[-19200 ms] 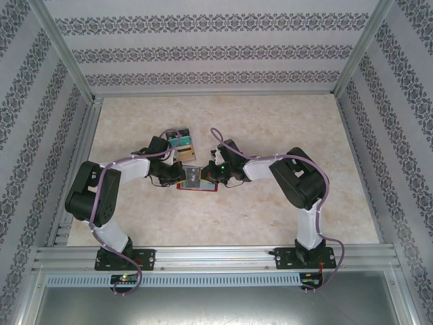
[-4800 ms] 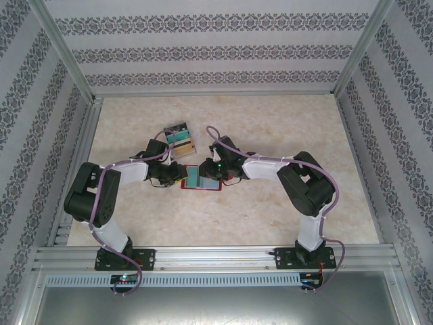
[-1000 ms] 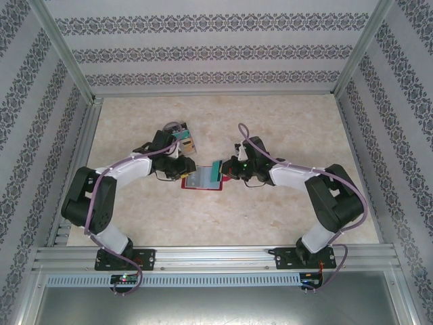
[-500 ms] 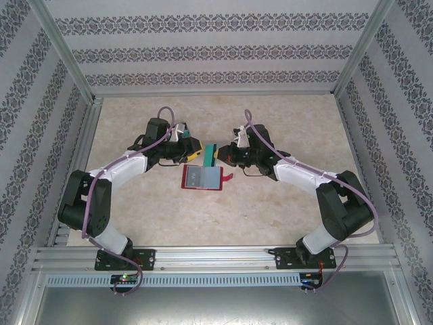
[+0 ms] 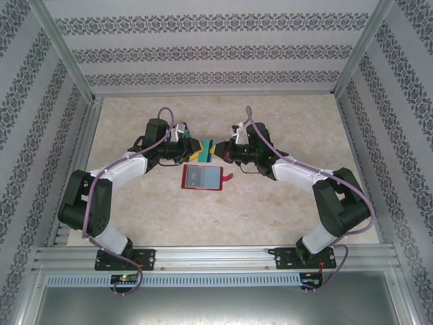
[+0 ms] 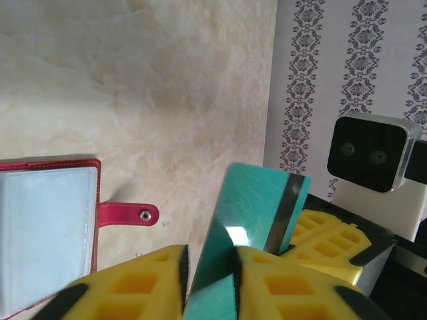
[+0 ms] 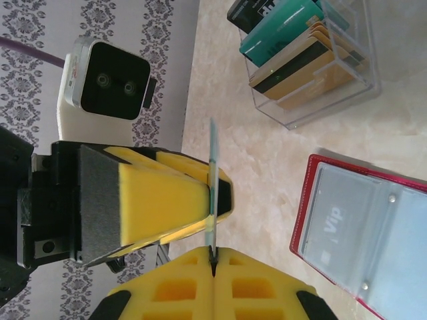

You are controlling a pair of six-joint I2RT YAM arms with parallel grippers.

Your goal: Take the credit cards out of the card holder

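right pincer point(image 7: 213, 257), shut tight on a glossy teal plastic card point(image 6: 257, 207), offers it to left pincer point(image 6: 208, 263), still closing on it, beyond the opened red folding card holder point(image 5: 202, 178); mid-handover, right's release likely next.

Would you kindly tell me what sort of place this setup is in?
Most likely a lab test cell for robot manipulation, not a home: the left arm and right arm are bolted to an aluminium rail, and the marble-look tabletop is boxed in by wallpapered panels.
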